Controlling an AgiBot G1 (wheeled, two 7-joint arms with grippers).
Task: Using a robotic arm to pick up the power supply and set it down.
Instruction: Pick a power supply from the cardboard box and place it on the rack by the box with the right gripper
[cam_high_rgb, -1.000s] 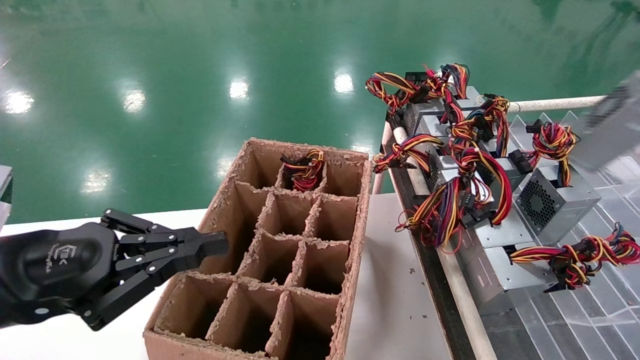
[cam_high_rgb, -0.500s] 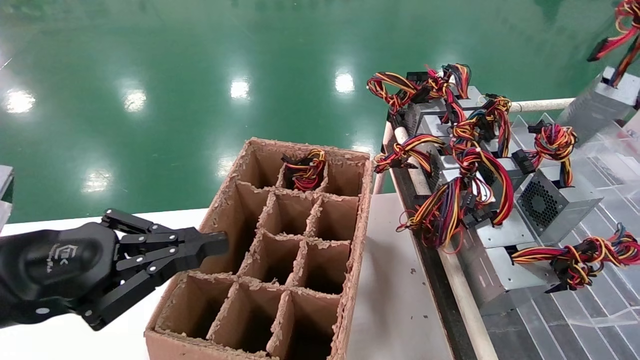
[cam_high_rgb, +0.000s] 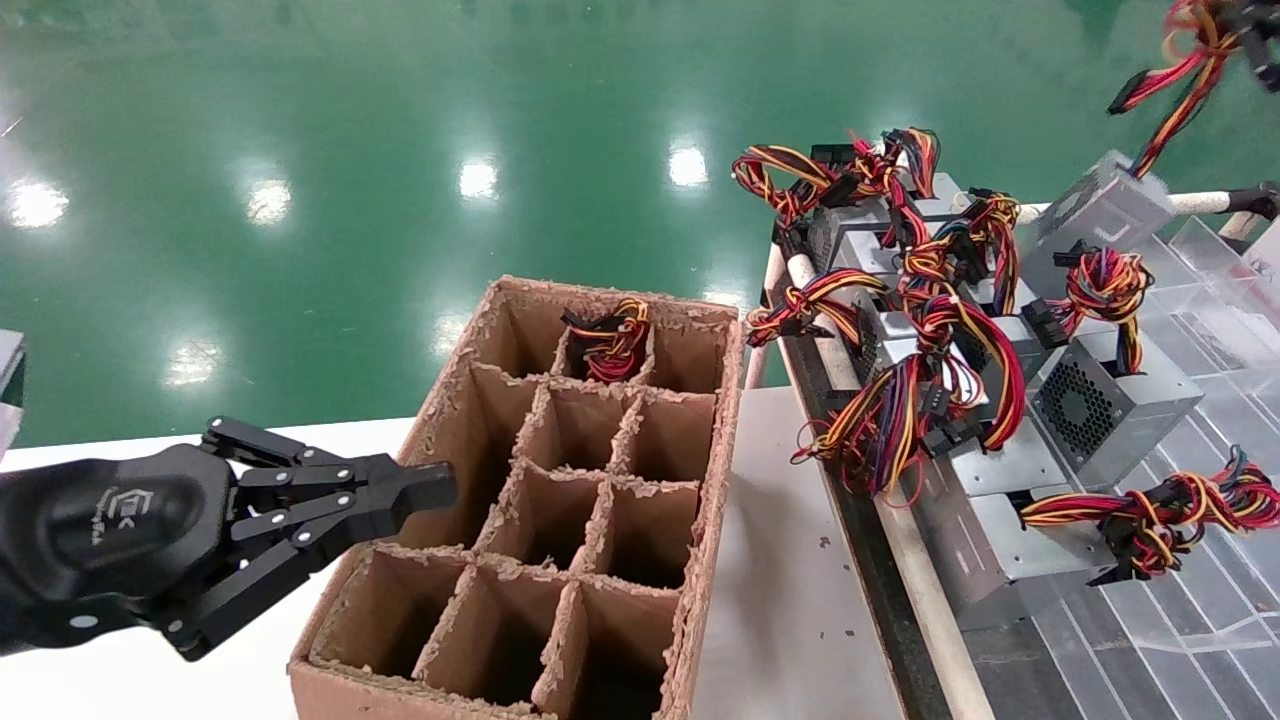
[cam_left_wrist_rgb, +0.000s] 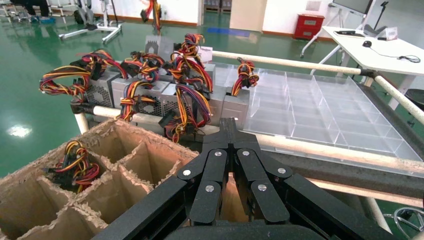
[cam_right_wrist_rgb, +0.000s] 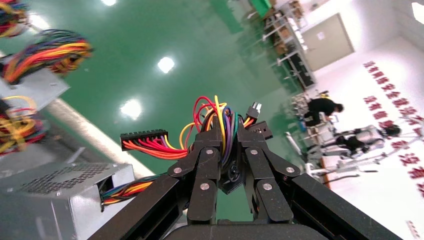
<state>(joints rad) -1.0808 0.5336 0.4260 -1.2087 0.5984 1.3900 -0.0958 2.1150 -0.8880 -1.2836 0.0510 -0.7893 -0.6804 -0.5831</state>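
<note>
At the upper right of the head view the power supply (cam_high_rgb: 1100, 208) hangs in the air above the clear tray (cam_high_rgb: 1190, 560), lifted by its wire bundle (cam_high_rgb: 1180, 60); the right wrist view shows the right gripper (cam_right_wrist_rgb: 227, 134) clenched on those coloured wires, with the grey box (cam_right_wrist_rgb: 50, 200) dangling below. The left gripper (cam_high_rgb: 425, 487) sits at the lower left of the head view, fingers pressed together with nothing between them, beside the divided cardboard box (cam_high_rgb: 700, 560), whose far cell holds another wire bundle (cam_high_rgb: 610, 345).
</note>
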